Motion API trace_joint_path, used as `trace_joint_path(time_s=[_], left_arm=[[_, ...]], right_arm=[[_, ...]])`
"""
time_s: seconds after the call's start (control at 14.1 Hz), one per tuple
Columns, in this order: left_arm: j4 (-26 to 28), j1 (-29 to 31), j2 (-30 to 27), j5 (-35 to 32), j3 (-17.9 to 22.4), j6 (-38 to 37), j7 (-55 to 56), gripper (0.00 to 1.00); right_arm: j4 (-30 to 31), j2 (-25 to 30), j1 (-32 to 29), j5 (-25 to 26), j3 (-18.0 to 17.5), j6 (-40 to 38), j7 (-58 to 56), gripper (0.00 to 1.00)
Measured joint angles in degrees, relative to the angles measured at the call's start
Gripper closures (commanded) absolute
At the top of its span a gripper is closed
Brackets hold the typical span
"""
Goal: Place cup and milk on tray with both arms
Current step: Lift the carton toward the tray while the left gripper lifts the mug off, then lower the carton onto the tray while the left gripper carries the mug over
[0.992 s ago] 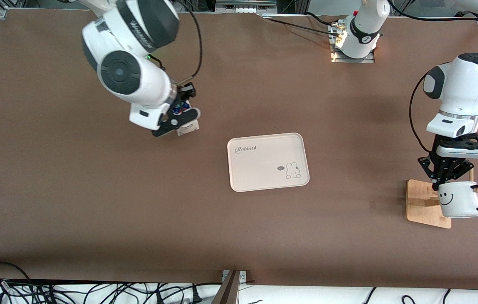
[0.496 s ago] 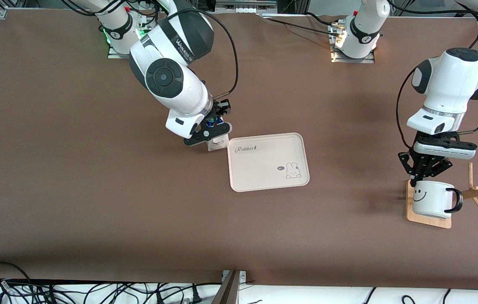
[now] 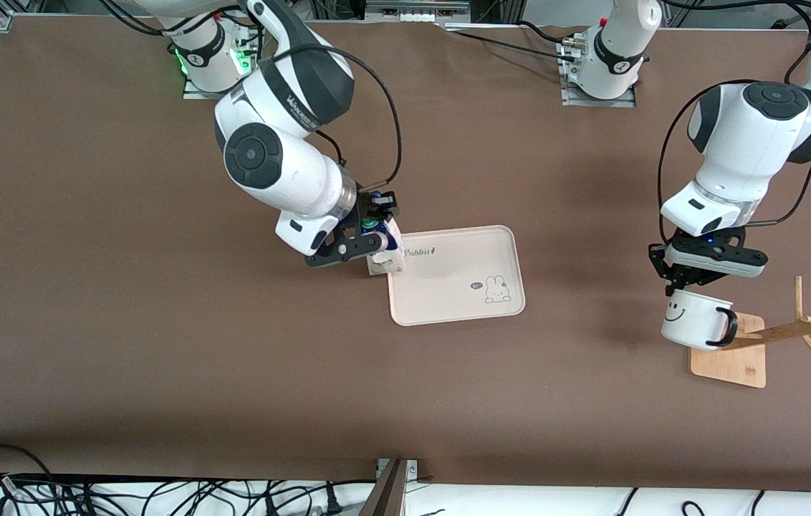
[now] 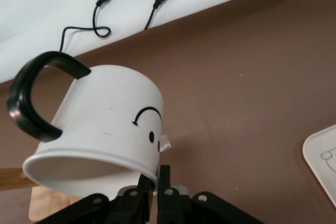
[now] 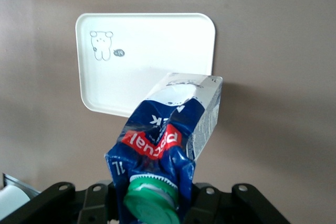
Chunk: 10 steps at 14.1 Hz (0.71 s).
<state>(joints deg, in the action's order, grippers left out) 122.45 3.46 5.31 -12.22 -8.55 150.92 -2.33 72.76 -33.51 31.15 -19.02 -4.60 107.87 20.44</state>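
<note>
Carried since the earlier frame, the blue-and-white gable-top milk carton (image 3: 385, 251), clamped in the right gripper (image 3: 370, 240), was brought over the cream rimmed tray's (image 3: 448, 312) edge; the white smiley ceramic cup (image 3: 692, 320), clamped by its rim in the left gripper (image 3: 679, 287), was brought off the wooden rack base (image 3: 731, 365), so only the carton's placement seemed close.

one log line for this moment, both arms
right end effector: shut on milk, over tray edge | left end effector: shut on cup rim, above wooden rack base
</note>
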Motion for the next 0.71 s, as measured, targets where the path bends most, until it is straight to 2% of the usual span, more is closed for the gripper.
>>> trace_joint_path(time_s=[0.35, 0.71], left_arm=[[-7.5, -0.1, -0.1, 8.1, -2.0, -19.0, 0.9, 1.00], [-16.8, -1.7, 2.6, 13.0, -2.1, -35.7, 2.6, 1.00]], right_arm=[[0.0, -4.9, 4.7, -0.6, -0.4, 8.6, 5.3, 0.76], [-0.5, -7.3, 5.0, 1.2, 0.0, 9.8, 5.6, 0.76]])
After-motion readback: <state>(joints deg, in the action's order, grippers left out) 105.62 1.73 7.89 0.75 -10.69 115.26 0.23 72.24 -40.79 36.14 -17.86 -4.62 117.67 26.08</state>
